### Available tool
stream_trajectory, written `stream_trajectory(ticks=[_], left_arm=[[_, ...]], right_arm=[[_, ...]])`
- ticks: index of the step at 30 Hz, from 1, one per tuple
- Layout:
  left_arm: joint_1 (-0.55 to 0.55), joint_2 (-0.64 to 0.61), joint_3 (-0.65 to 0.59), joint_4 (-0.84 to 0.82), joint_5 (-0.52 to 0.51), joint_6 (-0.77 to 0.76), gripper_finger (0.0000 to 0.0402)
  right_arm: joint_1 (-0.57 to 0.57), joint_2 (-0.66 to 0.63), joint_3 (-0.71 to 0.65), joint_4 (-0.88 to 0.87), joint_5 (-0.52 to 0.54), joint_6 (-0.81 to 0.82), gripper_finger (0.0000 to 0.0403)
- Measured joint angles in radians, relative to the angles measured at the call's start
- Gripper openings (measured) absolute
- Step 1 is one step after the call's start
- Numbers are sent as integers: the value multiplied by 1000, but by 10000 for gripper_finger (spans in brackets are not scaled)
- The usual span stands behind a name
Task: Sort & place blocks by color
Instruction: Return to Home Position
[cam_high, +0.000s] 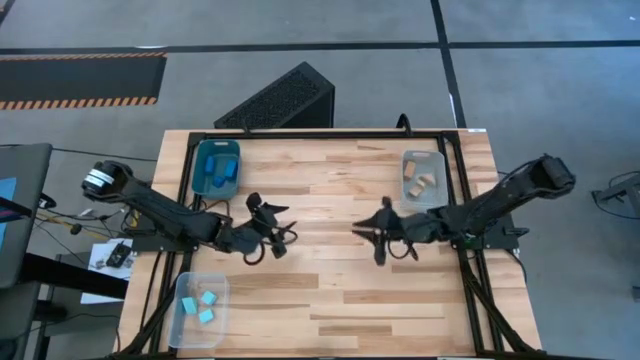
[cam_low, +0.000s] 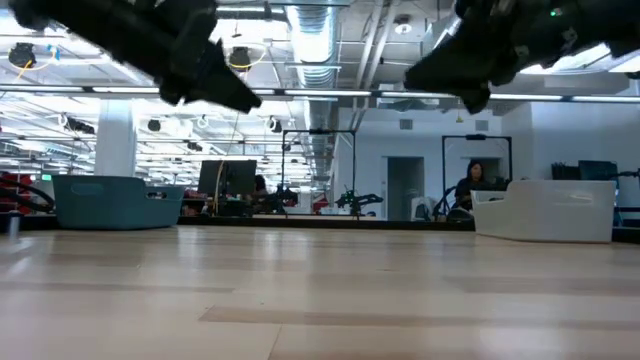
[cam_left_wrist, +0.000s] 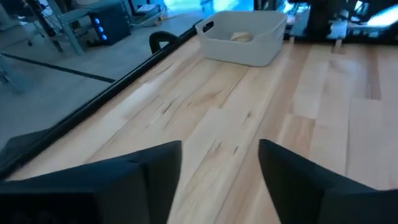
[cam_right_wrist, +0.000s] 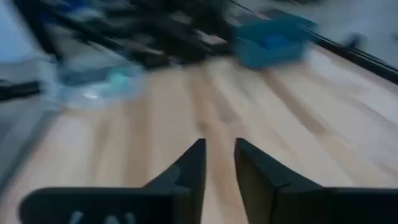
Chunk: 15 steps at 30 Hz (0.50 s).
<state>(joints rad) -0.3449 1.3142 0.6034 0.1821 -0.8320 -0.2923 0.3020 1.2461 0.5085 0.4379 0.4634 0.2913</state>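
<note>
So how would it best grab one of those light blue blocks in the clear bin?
Probably from straight above, pinching a cyan block across two opposite flat sides: the walls of the clear bin block any sideways reach.

Wood table (cam_high: 330, 300) w/ 3 bins: teal bin (cam_high: 200, 172), grey bin (cam_high: 441, 166), clear bin (cam_high: 188, 332).

Tan blocks (cam_high: 412, 186); cyan blocks (cam_high: 205, 316); dark blue blocks (cam_high: 224, 175); teal bin (cam_high: 197, 168).

Light wooden tabletop (cam_high: 330, 300) lies open across its centre and near-right corner. Obstacles stand at the edges: teal plastic bin (cam_high: 197, 170) far-left, pale grey plastic bin (cam_high: 424, 154) far-right, clear plastic bin (cam_high: 200, 336) near-left. Left gripper (cam_high: 283, 230) and right gripper (cam_high: 365, 232) hang over mid-table, apart.
</note>
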Motion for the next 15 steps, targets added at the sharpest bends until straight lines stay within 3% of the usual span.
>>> stream_trajectory(ticks=[5, 8, 11, 15], left_arm=[[83, -44, -207, 392, 150, 83, 143], [137, -95, -281, 567, 259, 141, 107], [167, -203, -300, 549, 304, 187, 77], [170, -379, -300, 402, 282, 261, 49]], right_arm=[[11, 52, -60, 233, -246, -162, 51], [7, -10, -92, 270, -349, -269, 15], [-22, -135, -140, 260, -384, -289, 9], [-70, -347, -228, 199, -387, -289, 18]])
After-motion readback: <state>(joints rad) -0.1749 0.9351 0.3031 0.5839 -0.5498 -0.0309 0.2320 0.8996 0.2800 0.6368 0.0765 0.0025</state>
